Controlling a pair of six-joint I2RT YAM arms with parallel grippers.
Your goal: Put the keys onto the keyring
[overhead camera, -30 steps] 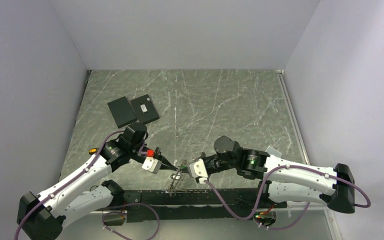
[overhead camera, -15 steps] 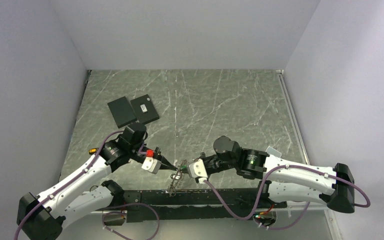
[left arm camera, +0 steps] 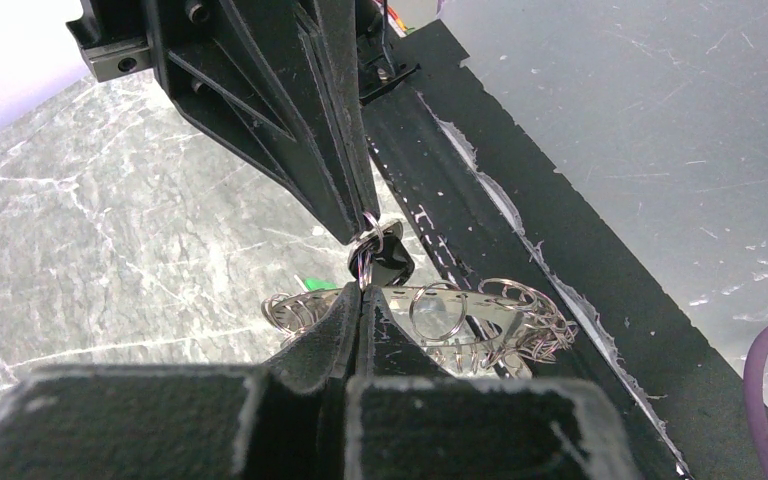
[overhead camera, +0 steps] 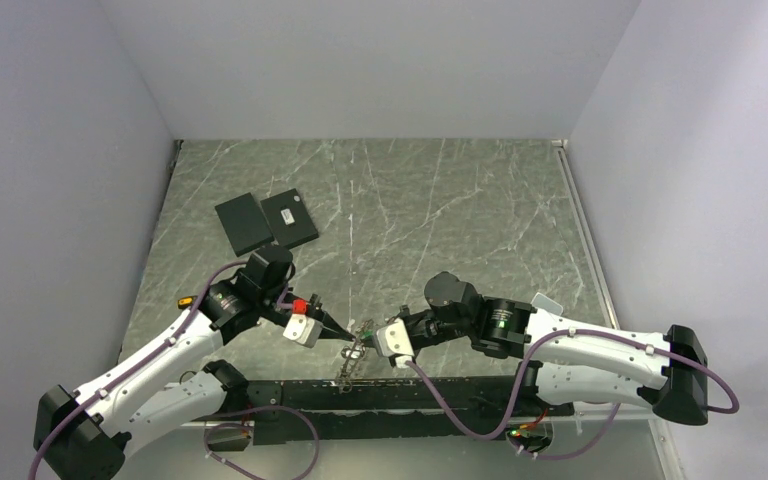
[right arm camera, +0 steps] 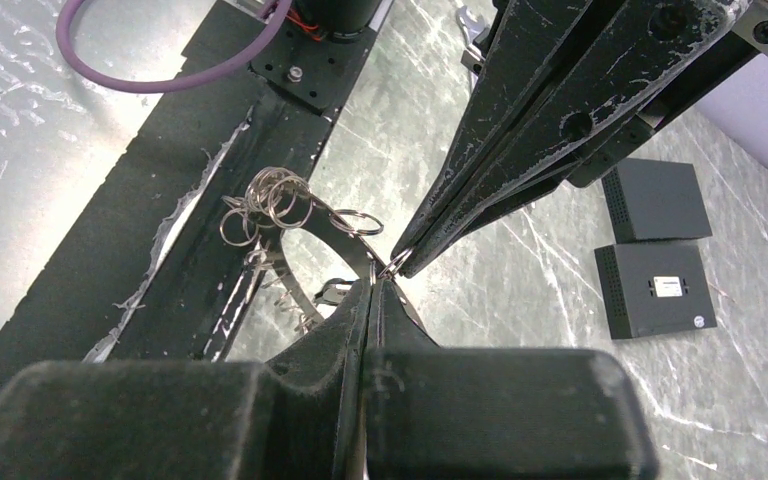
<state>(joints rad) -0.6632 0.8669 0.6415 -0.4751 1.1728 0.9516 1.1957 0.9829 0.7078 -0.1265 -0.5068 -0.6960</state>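
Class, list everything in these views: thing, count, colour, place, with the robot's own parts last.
table: one, grey-green marble, under everything
plates: two, black, far left of table
scrap: one, white, right side of table
strip: one, black, along near edge
keyring: one, silver, pinched between both hands' tips
key: one seen, black head, against the keyring
chain: one, silver loops, trailing from the keyring toward the strip
tag: one, green, behind the chain
cables: two, purple, one along each arm
arms: two, white and black, near corners
left hand: one, black, shut on keyring
right hand: one, black, shut on keyring
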